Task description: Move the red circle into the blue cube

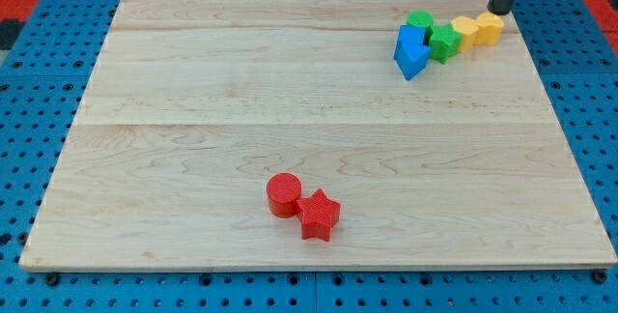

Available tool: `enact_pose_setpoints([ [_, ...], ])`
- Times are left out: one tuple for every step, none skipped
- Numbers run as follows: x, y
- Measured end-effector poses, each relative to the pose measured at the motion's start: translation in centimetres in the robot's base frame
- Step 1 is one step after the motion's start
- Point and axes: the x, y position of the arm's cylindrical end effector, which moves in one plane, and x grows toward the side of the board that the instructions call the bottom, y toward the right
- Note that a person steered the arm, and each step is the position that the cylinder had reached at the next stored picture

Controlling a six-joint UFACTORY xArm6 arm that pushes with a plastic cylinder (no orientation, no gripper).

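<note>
You see my tip [501,11] at the view's top right, just above the yellow plastic blocks [477,30]; it has no fingers to close. The red plastic circle [284,195] lies low on the wooden board [193,110], touching the red star [319,215], well apart from what looks like the blue cube [412,51] beside the green blocks [435,35].

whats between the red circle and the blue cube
Nothing: in the camera view only bare board separates the red circle from the blue cube. The red star sits off that line.
</note>
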Motion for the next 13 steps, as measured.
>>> enact_pose_setpoints([
  [0.3,1.0],
  [4.8,3.5],
  [5.2,5.3],
  [8.4,6.0],
  [8.5,4.8],
  [7.7,3.5],
  [7.5,2.5],
  [7.4,1.9],
  [6.8,1.5],
  [5.1,1.3],
  [3.2,1.2],
  [2.1,1.2],
  [2.1,3.4],
])
